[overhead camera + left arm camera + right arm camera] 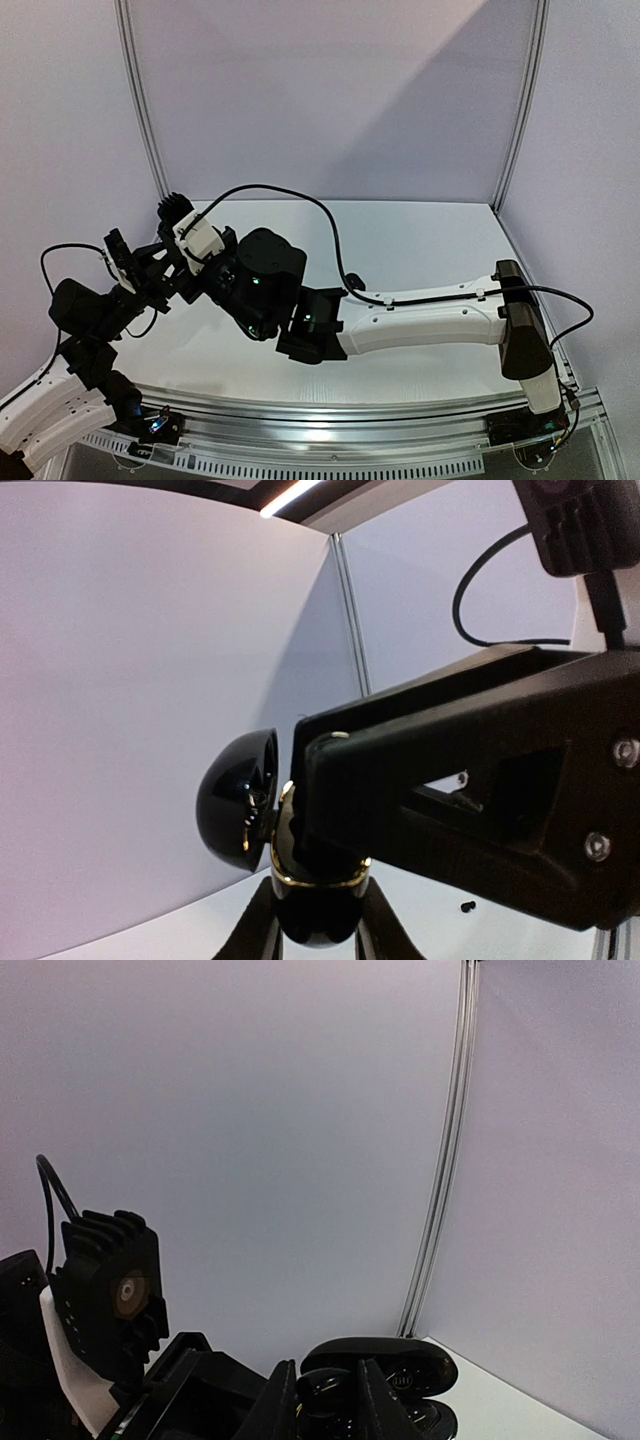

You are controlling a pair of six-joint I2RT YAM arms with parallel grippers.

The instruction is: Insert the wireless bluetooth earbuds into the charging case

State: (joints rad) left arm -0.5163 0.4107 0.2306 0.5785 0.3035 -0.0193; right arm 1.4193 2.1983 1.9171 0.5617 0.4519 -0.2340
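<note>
Black case, just one, open, pinched between left fingers; black earbud between right fingers.

No legible text or markings.

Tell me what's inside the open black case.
A finger of the right gripper reaches in past the gold rim of the case, whose lid is open. That finger covers part of the inside, but a black earbud can be seen between the right fingers.
</note>
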